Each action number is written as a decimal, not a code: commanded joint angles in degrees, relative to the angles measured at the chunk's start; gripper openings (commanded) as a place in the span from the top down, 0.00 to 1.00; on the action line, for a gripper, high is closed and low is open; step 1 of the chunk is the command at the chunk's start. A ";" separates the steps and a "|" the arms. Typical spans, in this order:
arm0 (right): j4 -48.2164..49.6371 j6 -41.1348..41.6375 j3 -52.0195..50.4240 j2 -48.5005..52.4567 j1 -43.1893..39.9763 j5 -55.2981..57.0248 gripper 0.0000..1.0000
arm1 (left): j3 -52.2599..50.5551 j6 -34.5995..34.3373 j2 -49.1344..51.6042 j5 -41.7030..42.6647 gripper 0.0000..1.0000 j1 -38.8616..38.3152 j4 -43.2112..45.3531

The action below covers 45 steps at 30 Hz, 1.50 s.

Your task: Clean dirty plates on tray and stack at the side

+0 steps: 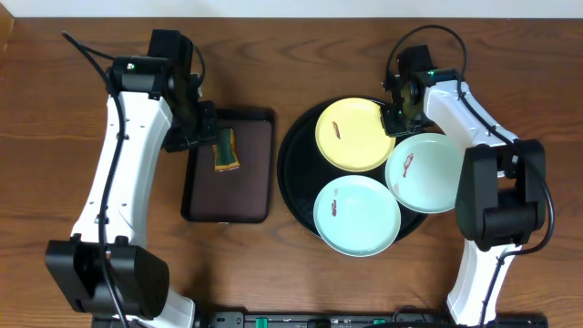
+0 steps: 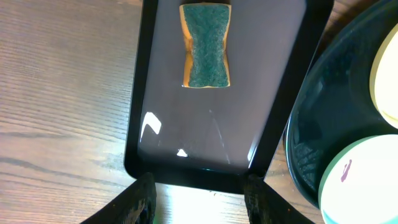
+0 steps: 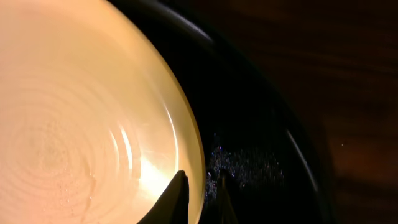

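The pale yellow plate (image 1: 353, 134) lies at the back of the round black tray (image 1: 290, 164), with a reddish smear on it. Two mint-white plates, one at the front (image 1: 357, 216) and one at the right (image 1: 424, 172), also carry smears. My right gripper (image 1: 393, 118) is at the yellow plate's right edge. In the right wrist view its fingers (image 3: 202, 193) straddle the rim of the yellow plate (image 3: 81, 112) and are closing on it. My left gripper (image 2: 199, 199) is open and empty, high over the brown tray.
A rectangular dark brown tray (image 1: 246, 191) lies left of the black tray and holds a green and yellow sponge (image 1: 224, 150), also seen in the left wrist view (image 2: 206, 46). Wooden table surrounds both trays.
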 commanded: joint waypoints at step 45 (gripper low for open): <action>1.51 0.66 -1.81 0.46 0.35 0.33 0.99 | -21.03 -7.58 6.73 0.09 0.42 0.17 30.40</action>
